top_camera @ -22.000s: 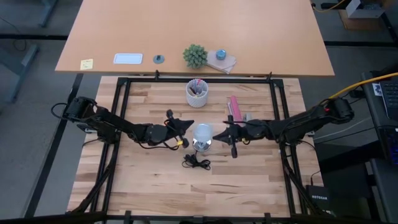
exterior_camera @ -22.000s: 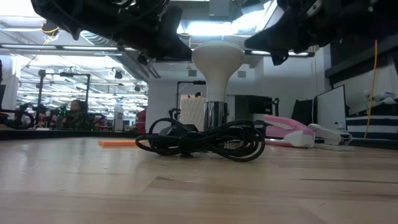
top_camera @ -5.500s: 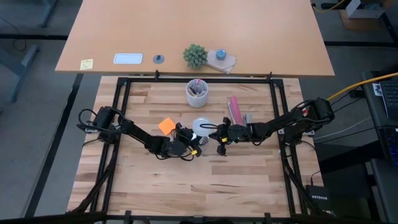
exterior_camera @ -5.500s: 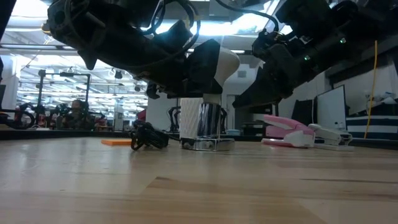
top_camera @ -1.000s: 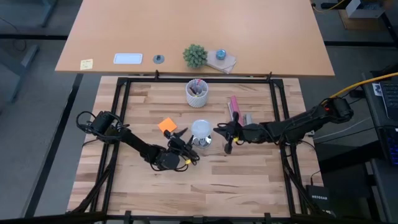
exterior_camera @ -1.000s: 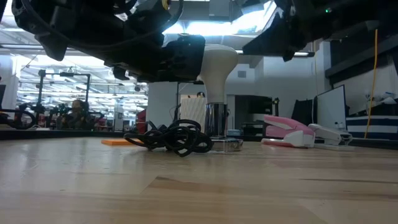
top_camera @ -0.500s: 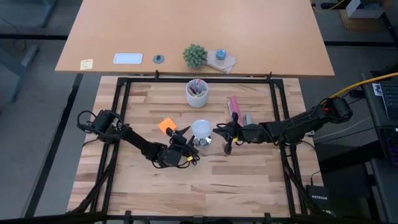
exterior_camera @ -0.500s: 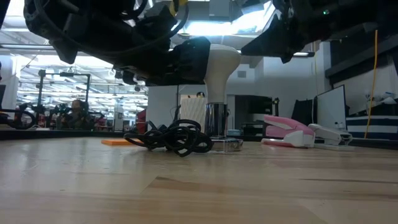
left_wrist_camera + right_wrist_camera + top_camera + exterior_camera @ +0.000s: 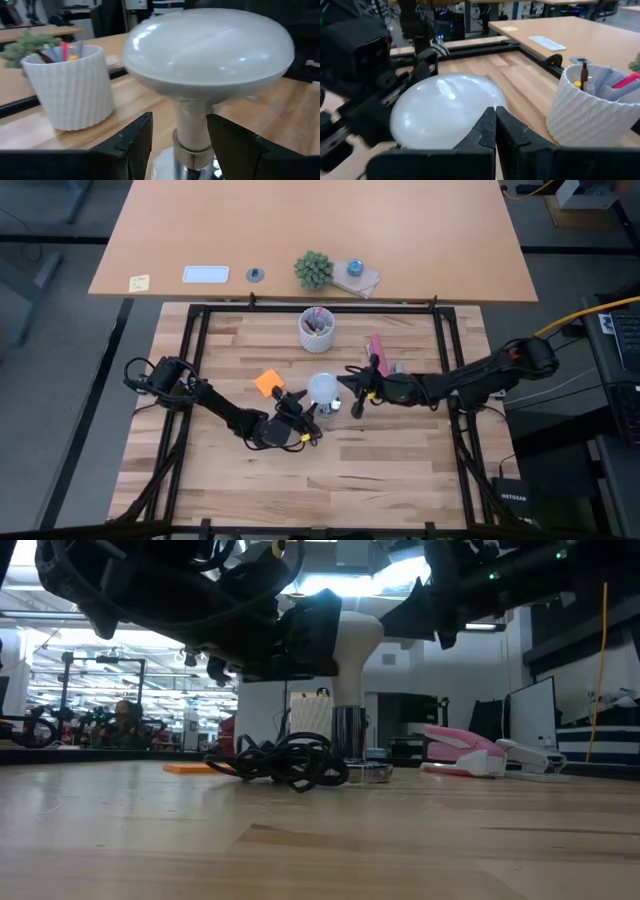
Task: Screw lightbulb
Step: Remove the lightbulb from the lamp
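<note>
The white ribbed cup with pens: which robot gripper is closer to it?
Right. The right gripper, shut, hangs beside the white funnel-shaped lightbulb, below the white ribbed cup. The left gripper sits farther down.

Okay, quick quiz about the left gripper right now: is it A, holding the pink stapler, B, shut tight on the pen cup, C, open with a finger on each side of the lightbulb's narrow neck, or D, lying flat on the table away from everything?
C: in the left wrist view the left gripper stands open, one dark finger on each side of the lightbulb's narrow neck, with a gap showing between fingers and neck.
</note>
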Robot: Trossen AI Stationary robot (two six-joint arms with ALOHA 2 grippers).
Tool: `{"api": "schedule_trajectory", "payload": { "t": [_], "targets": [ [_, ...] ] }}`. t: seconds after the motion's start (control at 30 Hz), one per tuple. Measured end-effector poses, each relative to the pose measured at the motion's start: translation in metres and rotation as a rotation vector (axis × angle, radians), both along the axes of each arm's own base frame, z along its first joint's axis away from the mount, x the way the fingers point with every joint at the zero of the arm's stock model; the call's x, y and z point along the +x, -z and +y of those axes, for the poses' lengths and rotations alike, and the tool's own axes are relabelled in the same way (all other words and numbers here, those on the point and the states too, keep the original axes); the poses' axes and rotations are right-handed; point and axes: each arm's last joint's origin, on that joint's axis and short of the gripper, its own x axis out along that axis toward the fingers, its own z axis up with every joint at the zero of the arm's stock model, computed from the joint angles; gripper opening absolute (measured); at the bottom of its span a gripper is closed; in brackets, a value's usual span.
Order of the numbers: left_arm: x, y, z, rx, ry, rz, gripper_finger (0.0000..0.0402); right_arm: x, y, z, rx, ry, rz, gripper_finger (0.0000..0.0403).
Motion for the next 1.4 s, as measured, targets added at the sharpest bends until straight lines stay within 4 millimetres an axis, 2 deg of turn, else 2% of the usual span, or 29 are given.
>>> {"api": "schedule_trajectory", "payload": {
  "t": [0.27,0.47,0.8,0.97,1.2,1.4],
  "targets": [
    [0.002,0.000,0.002,-0.017,0.046,0.000,0.0182,0.004,0.003,0.000,-0.008,0.013,-0.014,0.0003],
    [0.008,-0.001,0.013,-0.051,0.112,-0.015,0.0182,0.005,0.004,-0.007,-0.001,0.014,-0.011,0.0003],
    [0.013,-0.001,0.027,-0.091,0.121,-0.033,0.0182,0.005,0.004,-0.007,0.006,0.004,-0.012,0.0003],
    [0.013,-0.001,0.028,-0.093,0.125,-0.039,0.0178,0.005,0.003,-0.006,0.018,-0.039,-0.030,0.0003],
    [0.017,-0.006,0.028,-0.065,0.128,-0.046,0.0147,0.006,0.001,-0.006,0.016,-0.046,-0.050,0.0003],
    [0.017,-0.006,0.028,-0.072,0.125,-0.052,0.0149,0.005,0.002,-0.007,-0.001,0.005,-0.027,0.0003]
  ]
}}
